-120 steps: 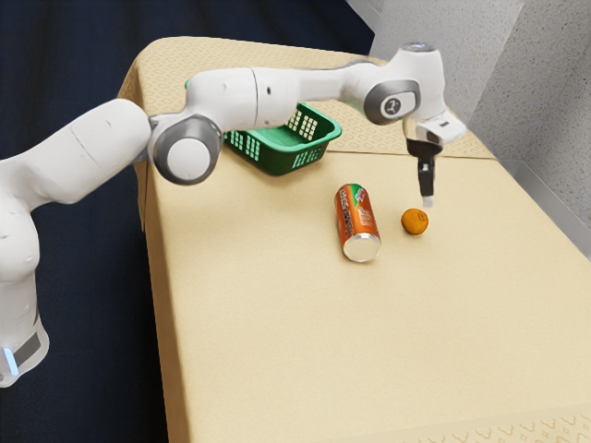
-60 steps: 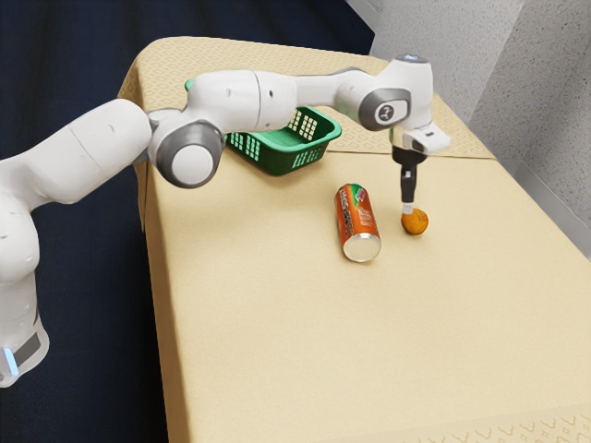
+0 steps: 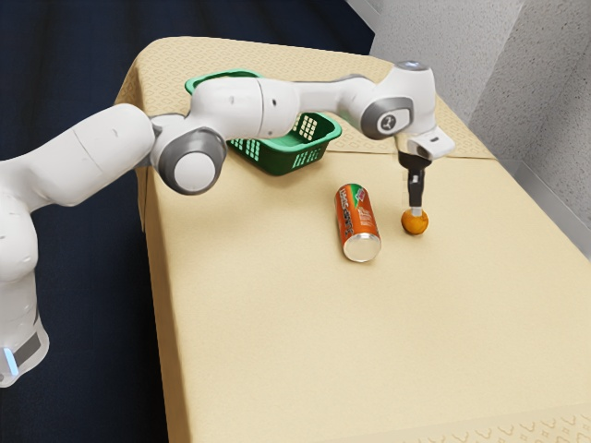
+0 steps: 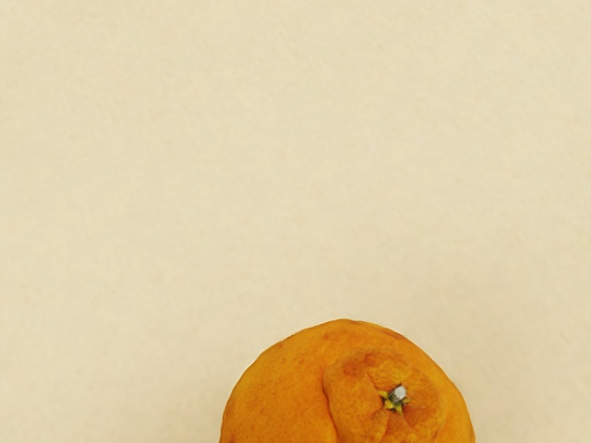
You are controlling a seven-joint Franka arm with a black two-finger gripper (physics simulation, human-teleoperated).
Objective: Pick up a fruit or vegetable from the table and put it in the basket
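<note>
The hand is right above the orange, touching or nearly so; I cannot tell whether it is spread or pinching. The orange sits on the counter, near 1 can on its side. Well apart is the green basket. The approach looks almost done; 3 steps seem left: grip, lift, drop in.

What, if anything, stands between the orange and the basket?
The can, lying on its side, seems partly in the way: its end nearer the basket reaches roughly the straight line. Lifted, the orange should probably clear it.
</note>
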